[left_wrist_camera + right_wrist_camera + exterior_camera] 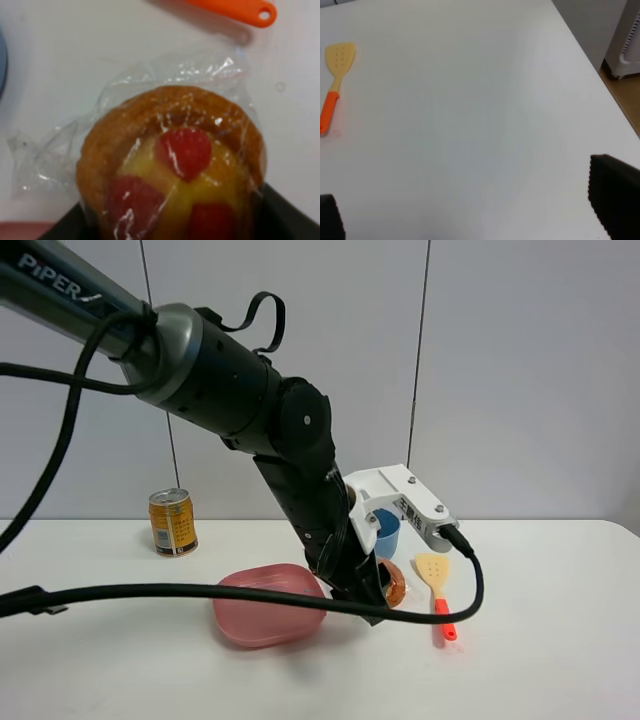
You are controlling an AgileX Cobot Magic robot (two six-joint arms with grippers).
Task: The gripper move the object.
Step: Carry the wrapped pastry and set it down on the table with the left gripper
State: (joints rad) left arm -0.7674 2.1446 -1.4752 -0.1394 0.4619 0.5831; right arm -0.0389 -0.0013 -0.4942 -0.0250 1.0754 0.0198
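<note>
The object, a round golden-brown pastry point(172, 165) with red spots in crinkly clear wrap, fills the left wrist view. In the high view it point(396, 585) shows just right of the pink plate point(268, 604), mostly hidden by the arm. My left gripper point(378, 598), on the bulky black arm with a white box module, is a little above the table, carrying the pastry. Its black jaws stand against the pastry's two sides, shut on it. My right gripper point(472, 210) is open and empty above bare white table; it is out of the high view.
A yellow spatula with an orange handle point(437, 590) lies right of the pastry. A blue cup point(386, 532) stands behind the gripper, and a gold can point(173, 523) at the back left. A black cable point(150, 592) hangs across the front. The right wrist view shows the table's right edge point(600, 85).
</note>
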